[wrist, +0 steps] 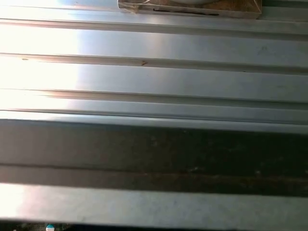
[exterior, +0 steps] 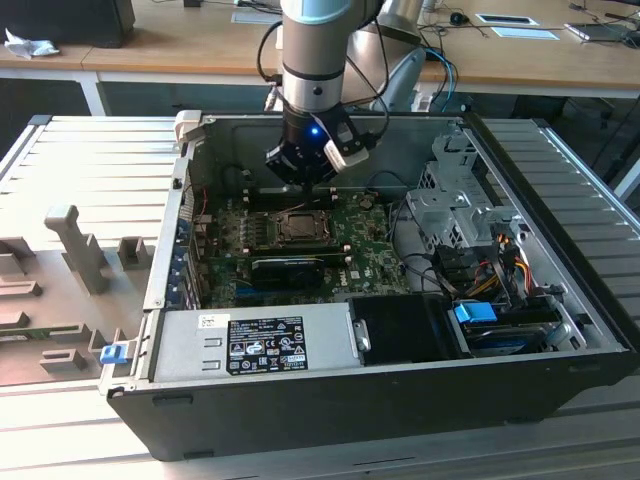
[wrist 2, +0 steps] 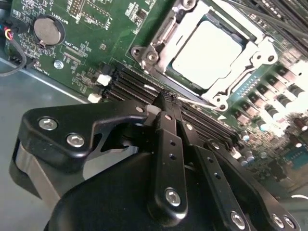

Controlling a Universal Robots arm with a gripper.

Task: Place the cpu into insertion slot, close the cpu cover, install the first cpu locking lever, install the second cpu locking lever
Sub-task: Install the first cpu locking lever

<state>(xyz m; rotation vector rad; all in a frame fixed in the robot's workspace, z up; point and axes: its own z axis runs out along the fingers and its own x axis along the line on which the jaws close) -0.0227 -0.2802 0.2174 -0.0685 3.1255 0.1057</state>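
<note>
Gripper [wrist 2: 166, 98], second wrist view: the two black fingers are pressed together at their tips, with nothing between them. The tips hang over the black memory slots [wrist 2: 130, 84], just beside the socket and apart from it. In the exterior view the gripper [exterior: 303, 170] hovers inside the open computer case [exterior: 560, 300], above the green motherboard [exterior: 225, 250].

The cpu [wrist 2: 207, 53] lies flat in the insertion slot, pale silvery-grey top up. The cpu cover [wrist 2: 166, 33] appears closed down around it, the chip showing through the central opening. A thin metal locking lever [wrist 2: 192, 100] stands raised from the socket's corner, slanting out over the memory slots to the fingertips; it is not latched.

Handling, as a judgement: the chip is light, stiff and smooth-topped, with a fragile underside, so it is best held by opposite edges and kept level. The cover is thin, stiff sheet metal that pivots on its hinge. The lever is springy wire, best pushed at its free end.

A coin cell [wrist 2: 47, 30] sits well apart on the board.
</note>
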